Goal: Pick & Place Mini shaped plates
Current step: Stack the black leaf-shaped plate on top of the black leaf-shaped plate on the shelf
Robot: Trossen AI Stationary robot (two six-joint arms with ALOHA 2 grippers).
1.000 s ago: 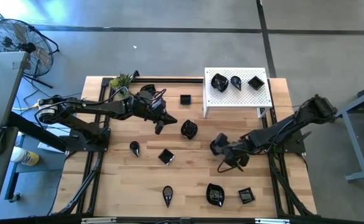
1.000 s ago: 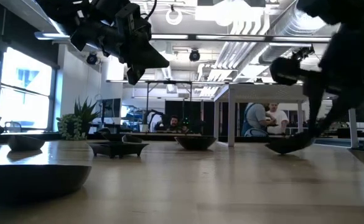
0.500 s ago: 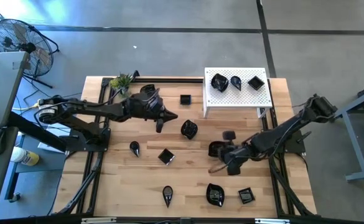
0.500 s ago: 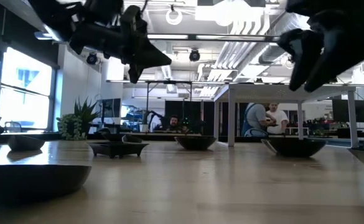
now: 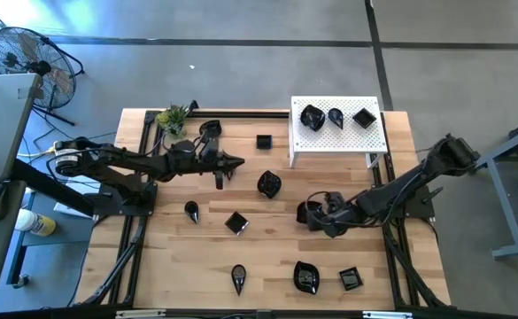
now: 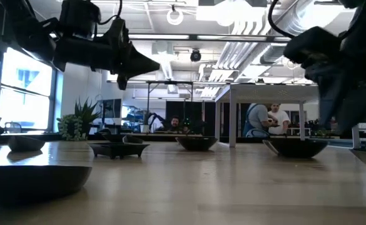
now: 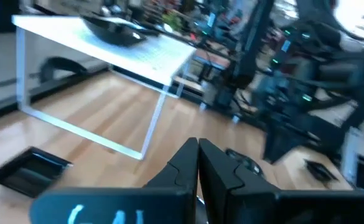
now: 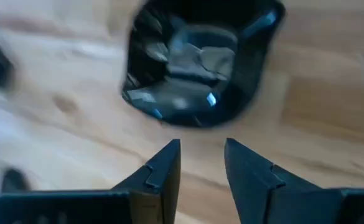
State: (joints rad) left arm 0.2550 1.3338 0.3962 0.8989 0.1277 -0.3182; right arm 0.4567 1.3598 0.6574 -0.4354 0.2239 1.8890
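Hovering my right end effector (image 8: 200, 163) just short of a wavy-edged mini plate (image 8: 200, 59) lying on the worktop (image 5: 267, 257), I am keeping the fingers narrowly parted and empty. I judge I am lining up a pick; next I am needing to straddle its rim and close. My left end effector (image 7: 198, 163) is waiting pinched shut and empty, aloft near the white platform (image 5: 338, 133), where three plates are sitting. In the overhead view my arm is hiding part of the plate.

A white perforated platform (image 5: 338, 133) is standing near the table's far right corner (a green plant (image 5: 172, 115) is sitting toward the far left).
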